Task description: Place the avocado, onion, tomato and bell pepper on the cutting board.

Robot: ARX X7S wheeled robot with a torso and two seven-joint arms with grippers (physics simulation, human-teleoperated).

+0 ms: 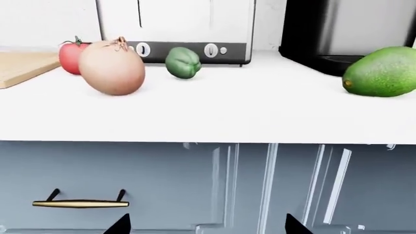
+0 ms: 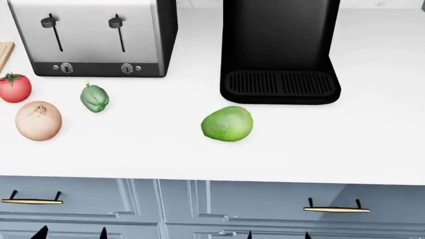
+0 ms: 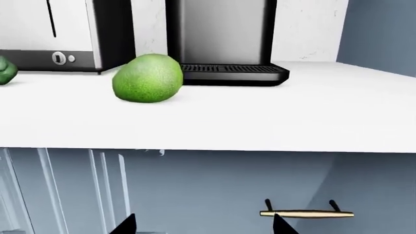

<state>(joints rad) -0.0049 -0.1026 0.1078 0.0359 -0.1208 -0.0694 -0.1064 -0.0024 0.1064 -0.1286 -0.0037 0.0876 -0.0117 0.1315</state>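
Avocado [image 2: 227, 124] sits mid-worktop in front of the coffee machine [image 2: 279, 50]; onion [image 2: 39, 120], tomato [image 2: 15, 87] and bell pepper [image 2: 94, 98] cluster near the left end by the toaster [image 2: 93, 37], cutting board [image 1: 23, 67] just past the tomato. None boarded yet. My left gripper [image 1: 204, 225] and right gripper [image 3: 202, 224] hang below the front edge, tips apart, empty. Risk: round produce likely rolls if nudged on approach.

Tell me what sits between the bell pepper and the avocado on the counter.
Nothing: in the head view, bare white counter runs from the bell pepper to the avocado.
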